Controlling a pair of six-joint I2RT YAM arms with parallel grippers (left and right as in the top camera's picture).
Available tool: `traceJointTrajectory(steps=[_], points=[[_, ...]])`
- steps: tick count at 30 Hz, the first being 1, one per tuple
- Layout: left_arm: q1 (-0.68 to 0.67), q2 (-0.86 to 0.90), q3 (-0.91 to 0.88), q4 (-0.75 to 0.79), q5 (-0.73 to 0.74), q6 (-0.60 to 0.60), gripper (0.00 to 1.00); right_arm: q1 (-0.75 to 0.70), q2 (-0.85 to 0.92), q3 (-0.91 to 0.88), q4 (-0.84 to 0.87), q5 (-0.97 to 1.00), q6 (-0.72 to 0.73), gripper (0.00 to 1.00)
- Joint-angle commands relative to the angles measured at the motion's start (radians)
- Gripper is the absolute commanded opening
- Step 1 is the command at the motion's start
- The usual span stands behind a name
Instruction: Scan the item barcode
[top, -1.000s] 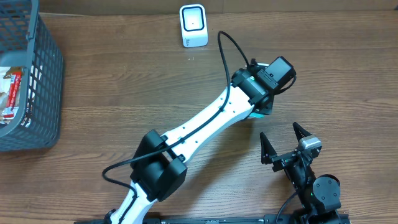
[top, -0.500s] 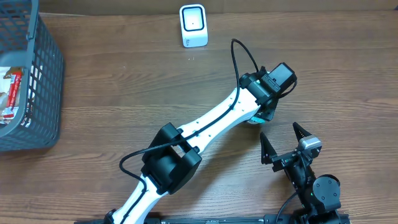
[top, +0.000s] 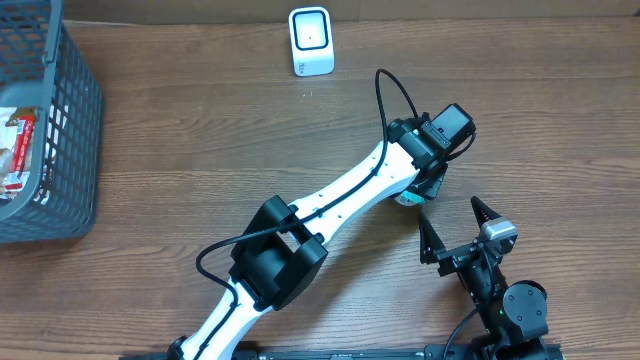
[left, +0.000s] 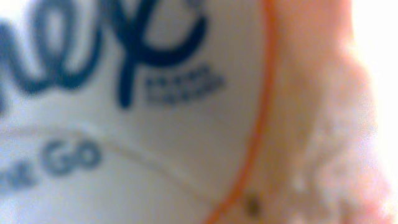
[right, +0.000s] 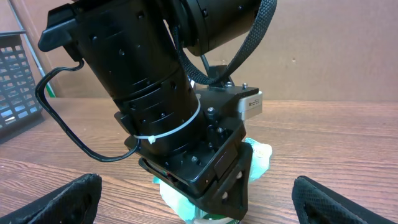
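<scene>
Left claw (right: 208, 202) is holding the teal-and-white packet (right: 260, 157) above the table (top: 200, 150); right claw (top: 447, 208) is sitting wide open, empty.

Left arm (top: 345, 195) slanting across centre, basket (top: 72, 150) far left, scanner (top: 311, 40) at rear

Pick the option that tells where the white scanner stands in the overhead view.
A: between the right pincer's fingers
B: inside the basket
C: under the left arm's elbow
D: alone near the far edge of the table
D: the scanner stands by itself on the table near its far edge, well away from the basket at the left.
</scene>
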Motion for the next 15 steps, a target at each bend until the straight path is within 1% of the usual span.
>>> traceJointTrajectory(steps=[1, 4, 8, 10, 15], points=[[-0.011, -0.008, 0.025, 0.003, 0.008, 0.016, 0.66, -0.003, -0.012, -0.011, 0.003, -0.001, 0.005, 1.00], [-0.012, -0.008, 0.019, 0.002, 0.008, 0.016, 0.76, -0.003, -0.012, -0.011, 0.003, -0.001, 0.005, 1.00], [-0.013, -0.008, 0.011, -0.002, 0.009, 0.016, 0.86, -0.003, -0.012, -0.011, 0.003, -0.001, 0.004, 1.00], [-0.013, -0.008, 0.011, -0.008, 0.009, 0.017, 0.87, -0.003, -0.012, -0.011, 0.003, -0.001, 0.005, 1.00], [-0.007, -0.022, 0.015, -0.010, 0.008, 0.043, 0.81, -0.003, -0.012, -0.011, 0.003, -0.001, 0.005, 1.00]])
